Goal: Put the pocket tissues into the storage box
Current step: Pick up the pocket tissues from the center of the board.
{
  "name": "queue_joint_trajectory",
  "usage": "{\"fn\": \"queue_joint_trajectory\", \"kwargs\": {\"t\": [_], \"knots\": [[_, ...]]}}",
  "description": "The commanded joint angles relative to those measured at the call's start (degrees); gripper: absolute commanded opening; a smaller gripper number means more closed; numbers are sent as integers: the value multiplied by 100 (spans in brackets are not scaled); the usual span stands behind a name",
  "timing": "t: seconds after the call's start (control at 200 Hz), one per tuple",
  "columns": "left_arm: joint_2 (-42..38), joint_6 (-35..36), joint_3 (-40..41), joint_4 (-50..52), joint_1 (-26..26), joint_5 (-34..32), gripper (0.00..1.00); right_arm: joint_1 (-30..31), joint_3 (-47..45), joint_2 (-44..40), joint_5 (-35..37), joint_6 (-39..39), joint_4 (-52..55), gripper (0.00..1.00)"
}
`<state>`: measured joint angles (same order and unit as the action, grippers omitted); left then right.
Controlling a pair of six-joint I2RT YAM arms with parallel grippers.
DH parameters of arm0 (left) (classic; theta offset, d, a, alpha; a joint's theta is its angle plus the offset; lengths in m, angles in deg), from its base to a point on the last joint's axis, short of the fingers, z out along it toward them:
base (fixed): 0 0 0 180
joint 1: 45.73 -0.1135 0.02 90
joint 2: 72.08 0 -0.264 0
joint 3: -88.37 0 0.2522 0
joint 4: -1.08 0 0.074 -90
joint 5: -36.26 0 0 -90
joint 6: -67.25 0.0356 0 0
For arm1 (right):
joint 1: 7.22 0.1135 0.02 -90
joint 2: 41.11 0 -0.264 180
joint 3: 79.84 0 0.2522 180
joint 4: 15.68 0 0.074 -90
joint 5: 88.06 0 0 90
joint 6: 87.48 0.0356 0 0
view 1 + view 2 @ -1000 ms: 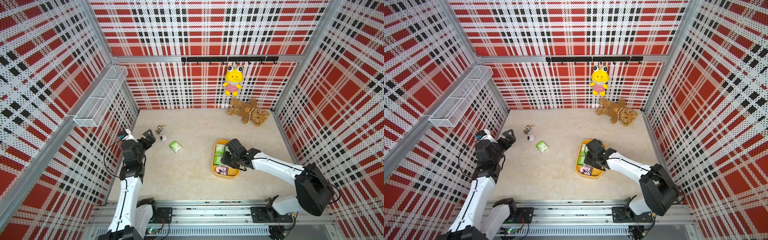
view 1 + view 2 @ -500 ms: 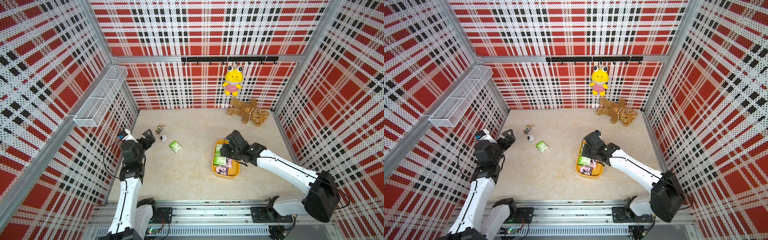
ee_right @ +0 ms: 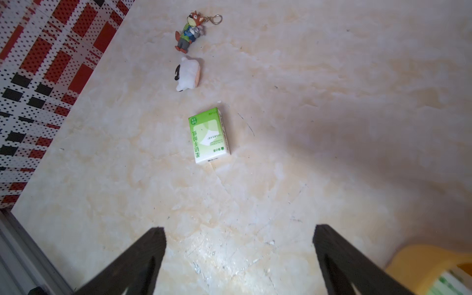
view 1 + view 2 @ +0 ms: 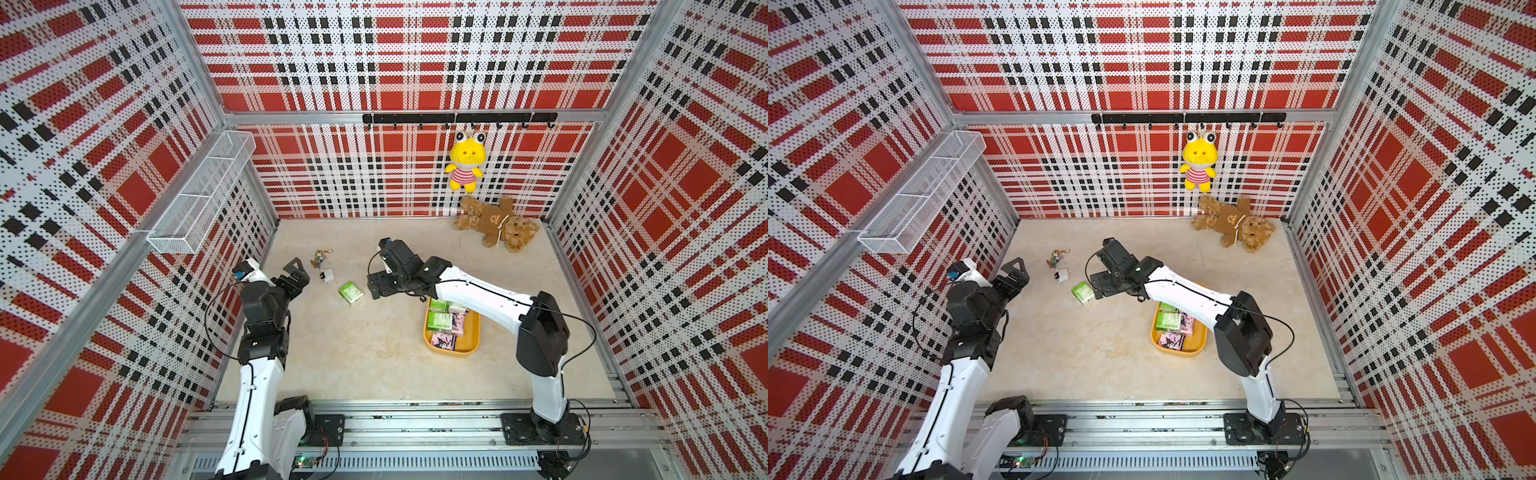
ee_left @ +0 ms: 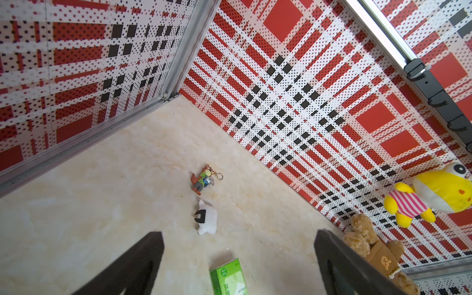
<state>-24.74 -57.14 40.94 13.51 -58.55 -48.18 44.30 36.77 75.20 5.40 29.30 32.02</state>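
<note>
I have the beige marble-look table (image 4: 374,365) in both top views, walled in by plaid panels. My right arm reaches from the front edge over the middle. The right gripper (image 3: 239,228) has its jaws spread wide with nothing between them, and it hangs over bare table just beside a loose packet, not touching it. My left arm stands along the left edge. The left gripper (image 5: 239,233) also gapes wide and grips nothing.

A white wire basket (image 4: 203,195) hangs on the left wall. A brown teddy bear (image 4: 496,226) lies in the back right corner, and a yellow frog plush (image 4: 466,166) hangs on the back wall above it.

The storage box (image 4: 467,338), a yellow tray, sits right of the table's middle, partly under my right forearm. In it I see green packets (image 4: 440,321) and a pink packet with a black figure (image 4: 443,340); I cannot count them all.

One green-and-white pocket tissue packet (image 3: 209,135) lies flat left of the middle, between the two grippers. Beyond it, toward the back left corner, lie a small white plush (image 3: 187,74) and a fox keychain (image 3: 189,30).
</note>
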Motion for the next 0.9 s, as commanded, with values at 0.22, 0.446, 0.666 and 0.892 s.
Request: {"fn": "queue_joint_trajectory", "kwargs": {"t": [0.22,0.446,0.666,0.892], "knots": [[-22,108,-146,53,-54,-2,100,230,1623,1489,-232,-1010,188,100],[4,112,-149,53,-62,7,100,253,3172,2669,-352,-1250,973,100],[39,165,-177,62,-68,20,100,254,3676,3224,-496,-1045,1274,98],[92,174,-175,62,-71,36,100,255,3626,3297,-481,-1005,1256,94]]}}
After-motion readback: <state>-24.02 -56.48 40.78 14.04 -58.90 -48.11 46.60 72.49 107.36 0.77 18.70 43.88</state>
